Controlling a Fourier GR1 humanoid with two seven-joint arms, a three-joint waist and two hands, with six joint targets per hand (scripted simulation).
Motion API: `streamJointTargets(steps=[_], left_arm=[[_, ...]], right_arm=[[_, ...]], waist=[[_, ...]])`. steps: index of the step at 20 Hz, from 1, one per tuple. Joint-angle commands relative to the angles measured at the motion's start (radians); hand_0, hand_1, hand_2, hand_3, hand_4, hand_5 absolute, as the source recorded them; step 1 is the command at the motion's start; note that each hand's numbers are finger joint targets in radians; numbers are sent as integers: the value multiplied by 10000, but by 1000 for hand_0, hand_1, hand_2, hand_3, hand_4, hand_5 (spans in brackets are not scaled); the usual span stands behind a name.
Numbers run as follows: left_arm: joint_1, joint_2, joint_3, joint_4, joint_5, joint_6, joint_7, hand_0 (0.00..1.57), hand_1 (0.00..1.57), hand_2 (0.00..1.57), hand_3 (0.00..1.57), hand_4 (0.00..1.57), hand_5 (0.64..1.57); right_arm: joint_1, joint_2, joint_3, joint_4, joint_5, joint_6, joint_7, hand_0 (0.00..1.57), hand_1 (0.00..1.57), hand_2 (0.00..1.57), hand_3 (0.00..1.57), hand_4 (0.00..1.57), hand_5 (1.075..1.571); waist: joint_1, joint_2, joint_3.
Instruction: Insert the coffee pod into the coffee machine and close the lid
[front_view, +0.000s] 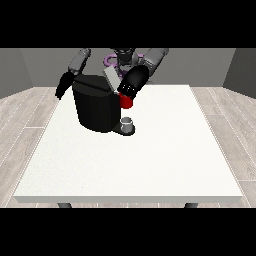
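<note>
The black coffee machine (95, 107) stands on the white table (150, 160), left of centre and towards the back. Its grey lid (111, 77) is tilted up, open. The hand at the view's right (131, 86) is at the machine's upper right corner, just beside the lid and right above a red thing at the machine (126, 102). A small grey thing (128, 123) stands on the machine's low base at the front right; I cannot tell it for the pod. The hand at the view's left (63, 86) hangs off the table's back left corner, its fingers straight and pointing down, holding nothing.
The robot's body (125, 57) stands behind the table's back edge. The table's bare top stretches wide in front of the machine and to its right. Wooden floor surrounds the table.
</note>
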Motion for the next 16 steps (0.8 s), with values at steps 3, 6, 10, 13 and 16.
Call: streamJointTargets(steps=[3, 6, 10, 13, 16], left_arm=[[293, 397, -132, 176, -412, 555, -587, 1173, 1173, 1170, 1017, 0, 1571], [-59, 354, 51, 243, -208, 335, -737, 1115, 1115, 1136, 1016, 0, 1571], [-64, 294, 447, 466, -240, 1393, -381, 1138, 1138, 1136, 963, 0, 1571], [-339, 124, 318, 168, -87, 753, -754, 1247, 1247, 1211, 957, 0, 1571], [-218, 100, 379, 313, -97, 877, -808, 1241, 1241, 1202, 970, 0, 1571]], right_arm=[[29, -108, -111, -282, -169, 103, 19, 0, 0, 0, 0, 0, 1571], [-67, 82, 21, -139, 73, -210, -114, 0, 0, 0, 0, 0, 1571], [-293, -50, 368, -785, 127, 175, 445, 0, 0, 0, 0, 0, 1571], [-273, 190, 210, -214, 227, -281, 289, 0, 0, 0, 0, 42, 1571], [53, 248, 460, -295, 361, -197, 362, 0, 0, 0, 0, 85, 1571]], waist=[[-149, 291, -4], [-70, 488, -4], [-723, 762, -9], [-125, 397, -2], [-365, 340, -5]])
